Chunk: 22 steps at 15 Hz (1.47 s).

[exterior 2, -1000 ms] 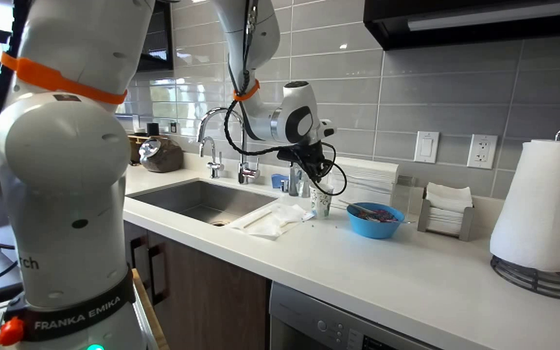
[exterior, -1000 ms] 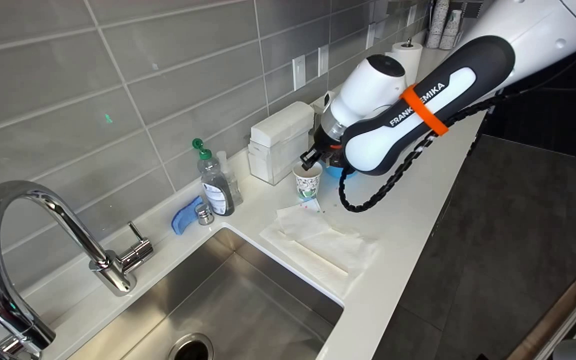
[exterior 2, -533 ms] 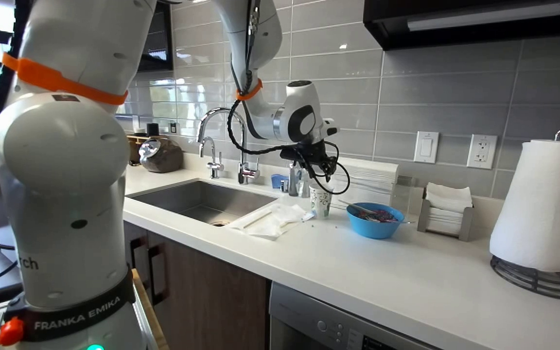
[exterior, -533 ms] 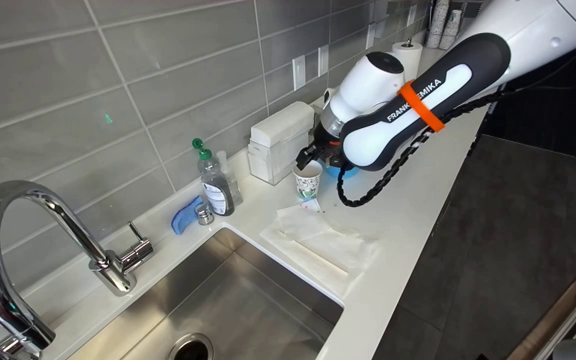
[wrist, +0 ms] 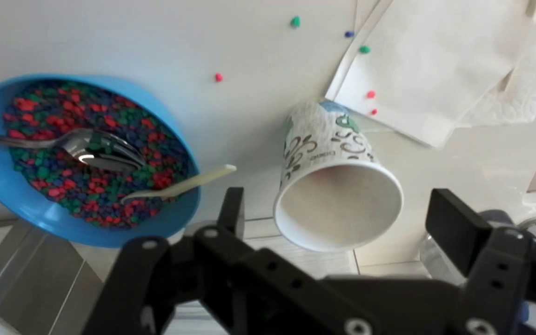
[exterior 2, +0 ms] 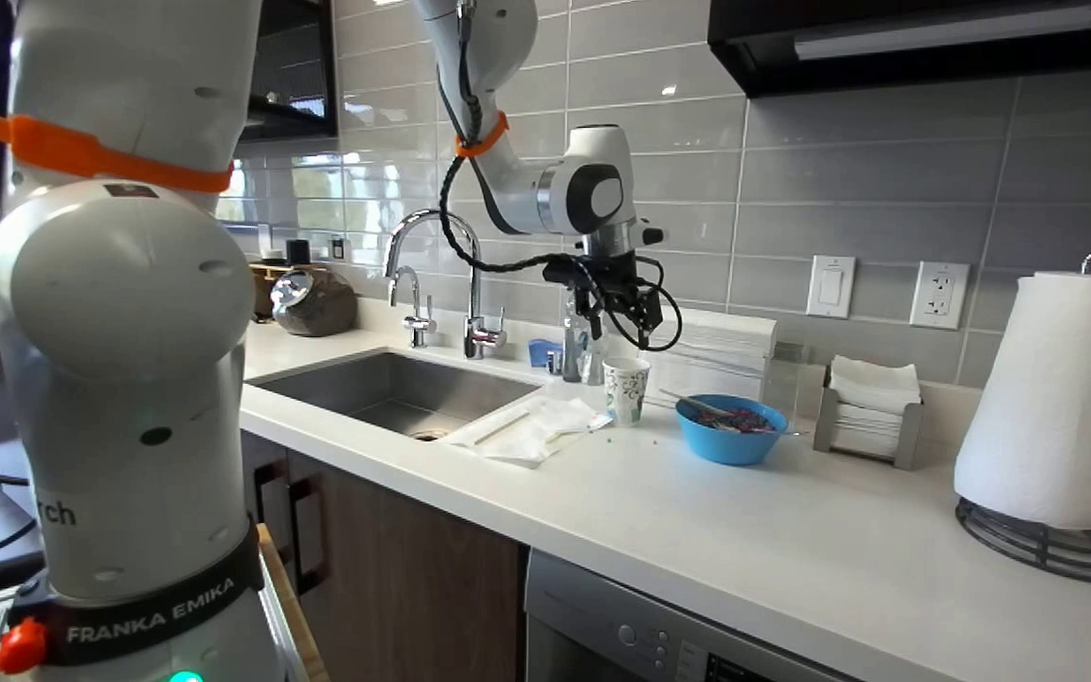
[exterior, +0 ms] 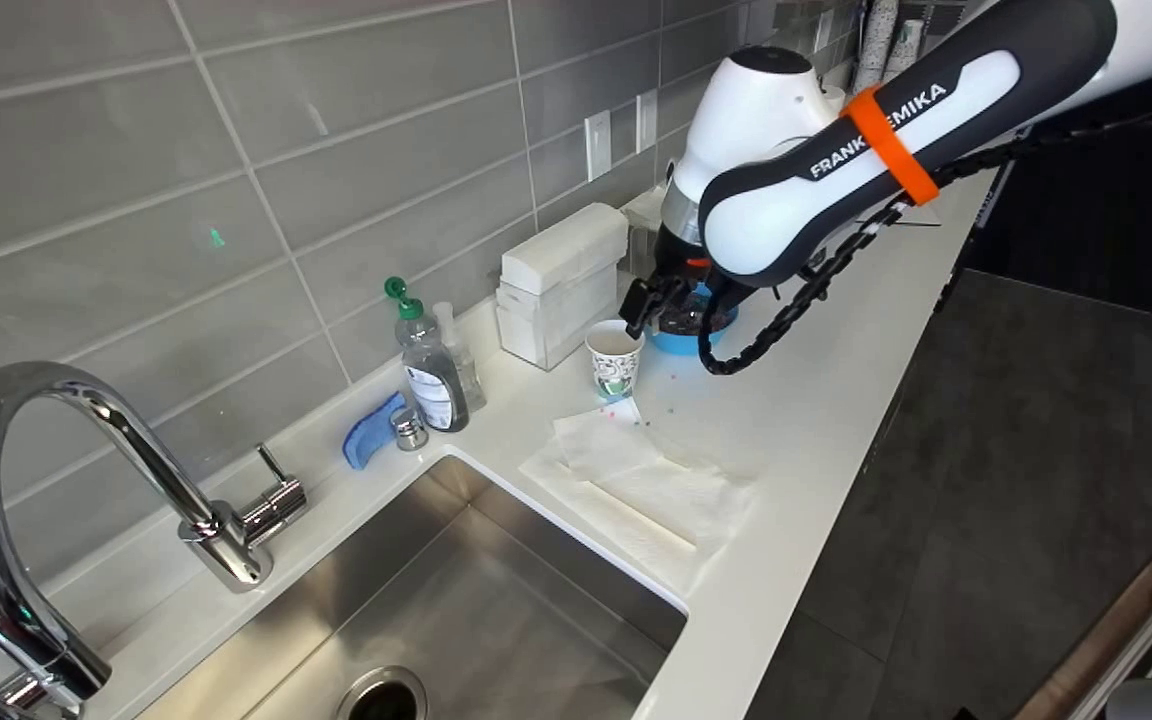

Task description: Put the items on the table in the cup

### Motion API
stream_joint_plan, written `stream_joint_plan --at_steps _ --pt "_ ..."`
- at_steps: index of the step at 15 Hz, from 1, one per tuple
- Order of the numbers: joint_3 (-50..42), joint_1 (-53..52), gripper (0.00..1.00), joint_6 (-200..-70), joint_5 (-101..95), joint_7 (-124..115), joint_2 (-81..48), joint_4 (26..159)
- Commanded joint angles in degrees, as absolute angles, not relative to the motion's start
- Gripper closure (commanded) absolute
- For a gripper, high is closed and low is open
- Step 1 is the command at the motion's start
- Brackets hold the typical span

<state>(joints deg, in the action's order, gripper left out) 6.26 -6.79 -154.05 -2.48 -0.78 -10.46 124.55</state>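
The white cup [wrist: 319,135] with swirl markings stands on the white table [exterior 2: 811,530], its mouth facing the wrist camera; a pale beige shows inside. My gripper [wrist: 338,200] hangs above it, in an exterior view [exterior: 641,308] just over the rim's far side. Its jaws stand wide apart with nothing held, the cup's mouth showing between them without touching. Small coloured bits lie loose: a red bit [wrist: 218,77], a green bit [wrist: 295,22], a blue bit [wrist: 349,34]. Several more rest on or beside the white napkin [wrist: 435,70].
Beside the cup sits a blue bowl [wrist: 165,116] of coloured bits, with a metal spoon [wrist: 96,160] and a pale stick [wrist: 207,179] in it. A paper towel stack [exterior: 564,290], a soap bottle [exterior: 433,375] and the steel sink [exterior: 526,610] are close by.
My gripper has risen off the cup's mouth and shifted slightly towards the bowl, uncovering the cup's rim. Its fingers have spread apart. Cup and bowl have stayed put.
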Motion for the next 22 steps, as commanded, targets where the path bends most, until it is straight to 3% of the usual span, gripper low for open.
stream_joint_plan --at_steps 1,7,8,9,12,13,14,15,16,20,21,22 --pt "6.6 -7.1 0.00 -145.9 -2.2 -0.8 -8.6 125.5" --pt "7.0 -7.0 0.03 -140.7 -1.5 -0.7 -10.2 125.9" --pt "6.9 -7.1 0.10 -141.0 -2.0 -1.0 -10.5 126.1" --pt "6.9 -7.1 0.24 -141.8 -2.1 -1.2 -11.2 126.2" --pt "6.9 -7.1 0.46 -142.9 -2.0 -1.2 -13.0 126.6" --pt "6.9 -7.1 0.48 -143.2 -1.9 -1.2 -13.6 126.6" --pt "6.9 -7.2 0.38 -144.0 -2.1 -1.4 -14.3 126.6" --pt "6.9 -7.3 0.37 -144.8 -2.1 -1.5 -14.9 126.5" --pt "6.8 -7.3 0.27 -145.7 -2.4 -1.5 -15.7 126.3" --pt "6.3 -7.6 0.37 -149.4 -3.2 -1.8 -18.8 125.5" --pt "6.3 -7.6 0.46 -150.3 -3.1 -1.7 -19.4 125.4" --pt "6.0 -7.7 0.46 -151.3 -3.4 -1.9 -20.0 125.3"
